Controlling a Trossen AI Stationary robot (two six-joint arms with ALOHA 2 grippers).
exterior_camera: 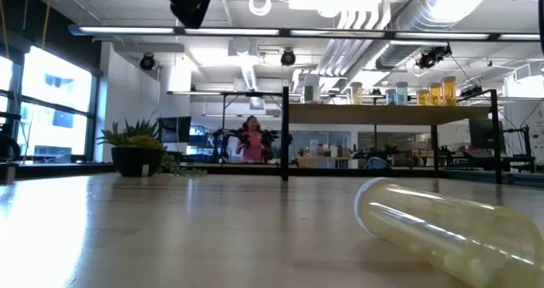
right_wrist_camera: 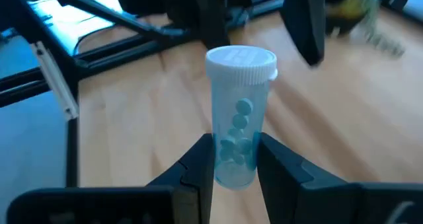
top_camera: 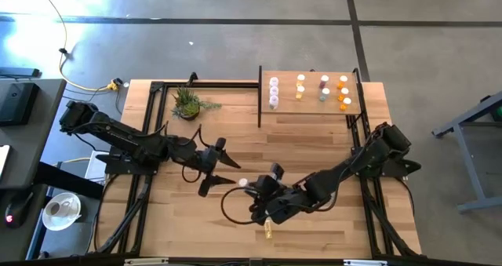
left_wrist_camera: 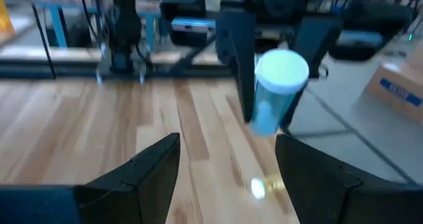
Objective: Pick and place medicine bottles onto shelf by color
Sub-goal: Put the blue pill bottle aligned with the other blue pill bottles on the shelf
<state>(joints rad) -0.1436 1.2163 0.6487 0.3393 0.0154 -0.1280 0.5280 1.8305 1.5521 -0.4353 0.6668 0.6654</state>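
A pale blue medicine bottle [right_wrist_camera: 236, 128] with a white cap is held above the middle of the table by my right gripper [right_wrist_camera: 234, 145], which is shut on it; the high view shows its cap [top_camera: 243, 183]. My left gripper [top_camera: 220, 168] stands open just to the bottle's left, facing it, with nothing between its fingers [left_wrist_camera: 149, 168]. A yellow bottle [top_camera: 268, 231] lies on its side near the table's front edge. The shelf [top_camera: 310, 109] at the far right carries several bottles standing in columns. My right gripper pinches the pale blue bottle's lower body [right_wrist_camera: 232, 164], near its bottom, between the two fingers. The fingers come from the table's right and lie across the bottle. The capped end [right_wrist_camera: 241, 62] sticks up above the fingertips. The bottle is lifted clear of the table.
A small potted plant [top_camera: 188, 103] stands at the far left of the table, left of the shelf. The lying yellow bottle [exterior_camera: 442, 228] fills the low view's near right. Bare planks lie between the arms and the shelf.
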